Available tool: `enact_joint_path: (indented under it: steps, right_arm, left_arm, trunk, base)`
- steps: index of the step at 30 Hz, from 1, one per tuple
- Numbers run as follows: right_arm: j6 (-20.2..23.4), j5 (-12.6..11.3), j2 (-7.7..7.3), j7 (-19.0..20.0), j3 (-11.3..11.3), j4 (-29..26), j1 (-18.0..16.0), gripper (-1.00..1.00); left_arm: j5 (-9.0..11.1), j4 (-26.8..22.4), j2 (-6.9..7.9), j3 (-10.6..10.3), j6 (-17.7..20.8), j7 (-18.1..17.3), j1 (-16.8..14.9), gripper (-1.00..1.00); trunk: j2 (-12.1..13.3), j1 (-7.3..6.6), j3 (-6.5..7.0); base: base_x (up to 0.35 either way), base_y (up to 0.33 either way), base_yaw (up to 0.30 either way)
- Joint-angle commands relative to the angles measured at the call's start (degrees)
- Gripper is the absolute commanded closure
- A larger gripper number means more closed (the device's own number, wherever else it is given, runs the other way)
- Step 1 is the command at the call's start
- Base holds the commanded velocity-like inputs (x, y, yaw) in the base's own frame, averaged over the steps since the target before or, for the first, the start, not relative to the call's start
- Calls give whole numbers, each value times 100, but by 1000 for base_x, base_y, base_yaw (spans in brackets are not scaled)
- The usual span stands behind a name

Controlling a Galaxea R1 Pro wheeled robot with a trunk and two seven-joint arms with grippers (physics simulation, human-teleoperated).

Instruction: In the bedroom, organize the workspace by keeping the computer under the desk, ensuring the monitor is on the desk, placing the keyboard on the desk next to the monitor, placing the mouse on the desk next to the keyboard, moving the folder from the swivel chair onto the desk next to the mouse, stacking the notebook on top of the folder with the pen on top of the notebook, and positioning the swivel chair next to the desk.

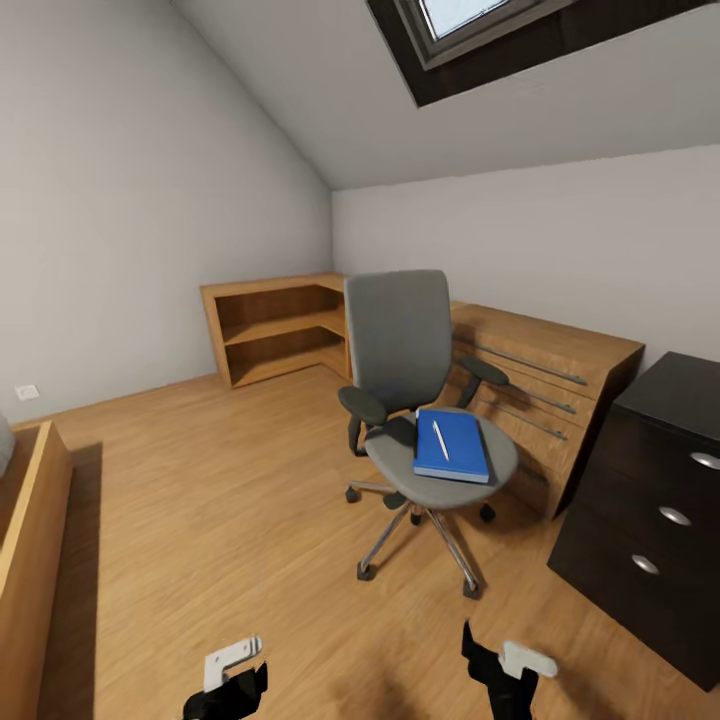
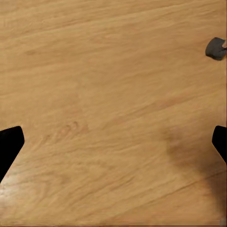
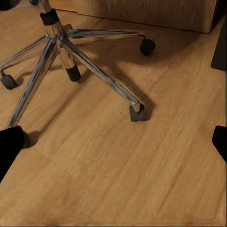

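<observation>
The swivel chair (image 1: 400,350) stands mid-room, with its grey seat and back, black armrests and silver star base (image 3: 71,52). On its seat lies the bright blue folder (image 1: 455,455), and the white pen (image 1: 440,440) rests on top of it. At the right is the desk's black three-knob drawer unit (image 1: 640,510). My left gripper (image 1: 232,685) and right gripper (image 1: 500,672) hang low in front of the chair, well short of it. The left gripper (image 2: 113,142) is open over bare floor. Open too, the right gripper (image 3: 113,142) faces the chair's base. Both are empty.
A light wooden cabinet with drawers (image 1: 545,380) stands behind the chair, and an open wooden shelf (image 1: 275,325) fills the far corner. Wooden furniture (image 1: 30,540) borders the left edge. One chair caster (image 2: 216,48) shows at the edge of the left wrist view. Wooden floor stretches between me and the chair.
</observation>
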Motion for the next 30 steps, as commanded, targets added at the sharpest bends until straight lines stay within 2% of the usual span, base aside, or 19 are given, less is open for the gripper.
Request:
enact_joint_path:
  steps: [1, 2, 3, 5, 6, 7, 10, 16, 30]
  right_arm:
    - [-31, -18, 2, -1, 21, 12, 42, -100]
    - [-10, 39, 6, -11, 21, 19, 288, -100]
    - [-4, 41, 10, -12, 21, 21, 302, -100]
    - [-1, 43, 13, -13, 21, 22, 311, -100]
    - [0, 43, 13, -13, 21, 23, 317, -100]
    - [-1, 44, 13, -13, 21, 23, 319, -100]
    - [-3, 45, 10, -13, 21, 20, 326, -100]
    - [-3, 52, 21, -3, 21, 23, 332, -100]
    - [-10, 70, 48, 13, 28, 21, 337, -100]
  left_arm:
    - [54, 55, 4, -16, -16, 46, -2, -100]
    - [33, 1094, 7, -48, -324, 45, -2, -100]
    - [19, 1418, -1, -57, -576, 41, -2, -100]
    - [-24, 1682, -7, -64, -916, 37, -2, -100]
    - [-110, 1864, -7, -73, -1276, 36, -2, -100]
    - [-163, 1930, -7, -78, -1430, 36, -2, -100]
    - [-480, 2124, -7, -84, -1891, 41, -2, -100]
    - [-610, 2190, -7, -81, -2036, 46, -2, -100]
    - [-645, 2508, -12, -89, -2060, 35, -2, -100]
  trunk:
    - [39, -24, 13]
    - [79, -46, 31]
    - [119, -68, 49]
    - [199, -112, 85]
    - [239, -134, 103]
    - [280, -155, 121]
    - [400, -221, 175]
    - [641, -353, 282]
    - [1202, -661, 534]
  base:
    - [0, 0, 0]
    - [0, 0, 0]
    - [0, 0, 0]
    - [0, 0, 0]
    - [0, 0, 0]
    - [0, 0, 0]
    - [0, 0, -6]
    - [0, 0, -111]
    - [0, 0, -258]
